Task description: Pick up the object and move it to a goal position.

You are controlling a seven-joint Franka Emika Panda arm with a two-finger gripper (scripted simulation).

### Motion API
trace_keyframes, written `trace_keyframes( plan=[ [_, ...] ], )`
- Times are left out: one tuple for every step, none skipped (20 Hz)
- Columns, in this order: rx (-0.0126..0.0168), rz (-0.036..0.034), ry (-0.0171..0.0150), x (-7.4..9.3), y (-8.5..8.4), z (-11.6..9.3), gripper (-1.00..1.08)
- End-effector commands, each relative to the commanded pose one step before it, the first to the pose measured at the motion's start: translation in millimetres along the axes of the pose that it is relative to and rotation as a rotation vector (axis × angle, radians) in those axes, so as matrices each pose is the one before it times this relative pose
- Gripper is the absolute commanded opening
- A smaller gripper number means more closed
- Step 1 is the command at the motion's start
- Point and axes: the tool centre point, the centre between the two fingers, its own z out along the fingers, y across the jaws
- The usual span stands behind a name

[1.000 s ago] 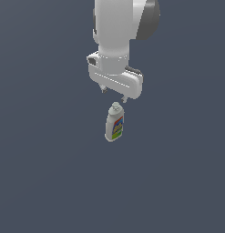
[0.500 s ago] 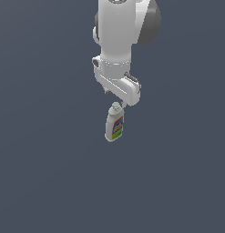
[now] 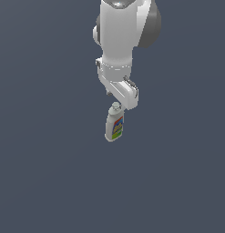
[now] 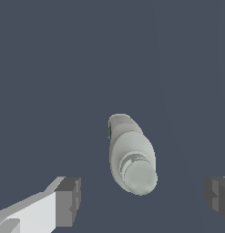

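We see the bottle (image 3: 115, 124) standing upright on the plain dark grey floor (image 3: 50, 173), near the middle of the exterior view. Its label shows bands of red, blue, yellow and green, but the print is too small for us to read any word or brand. In the wrist view we look down on the bottle (image 4: 131, 154) from above: the pale cap faces the camera, and only a thin sliver of yellow-green label shows at one edge.

Our gripper (image 3: 119, 103) hangs just above the bottle's cap, at the end of the white arm (image 3: 123, 41). In the wrist view the fingers (image 4: 68, 201) are spread wide, one on each side of the bottle and both well clear of it; our gripper (image 4: 143, 198) holds nothing.

Around the bottle we see only the same flat grey floor. Nothing stands between the fingers and the bottle.
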Motion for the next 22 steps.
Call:
trace_keyframes(
  plan=[
    [-0.00048, 0.01916, 0.00034, -0.05, -0.54, 0.86, 1.00],
    [-0.00014, 0.00428, 0.00006, -0.03, -0.12, 0.22, 1.00],
    [-0.00010, 0.00305, 0.00004, -0.03, -0.09, 0.15, 1.00],
    [-0.00006, 0.00183, 0.00002, -0.02, -0.05, 0.09, 1.00],
    [-0.00002, 0.00069, 0.00001, 0.04, 0.00, 0.03, 1.00],
    [0.00000, -0.00405, -0.00013, -0.05, 0.09, -0.12, 1.00],
    [0.00000, 0.00000, 0.00000, -0.02, 0.00, 0.31, 1.00],
    [0.00000, 0.00000, 0.00000, -0.05, 0.00, 0.94, 1.00],
    [0.00000, 0.00000, 0.00000, -0.09, 0.00, 1.57, 1.00],
    [0.00000, 0.00049, 0.00002, 0.12, 0.14, 2.18, 1.00],
    [0.00000, 0.00000, 0.00000, -0.16, 0.02, 2.81, 1.00],
    [0.00000, 0.00049, 0.00002, 0.04, 0.16, 3.43, 1.00],
    [0.00000, 0.00000, 0.00000, -0.24, 0.04, 4.06, 1.00],
    [-0.00001, 0.00069, 0.00003, 0.06, 0.25, 4.68, 1.00],
    [0.00000, 0.00049, 0.00002, -0.08, 0.20, 5.30, 1.00],
    [0.00000, 0.00049, 0.00002, -0.07, 0.18, 5.18, 1.00],
    [0.00000, 0.00000, 0.00000, -0.25, 0.01, 4.57, 1.00],
    [0.00000, 0.00069, 0.00003, 0.15, 0.14, 3.97, 1.00],
    [0.00000, 0.00000, 0.00000, -0.12, -0.12, 3.37, 1.00],
    [0.00000, 0.00049, 0.00001, 0.20, -0.05, 2.77, 1.00],
    [0.00000, 0.00000, 0.00000, 0.02, -0.26, 2.18, 1.00],
    [0.00000, 0.00000, 0.00000, 0.08, -0.31, 1.57, 1.00]
  ],
)
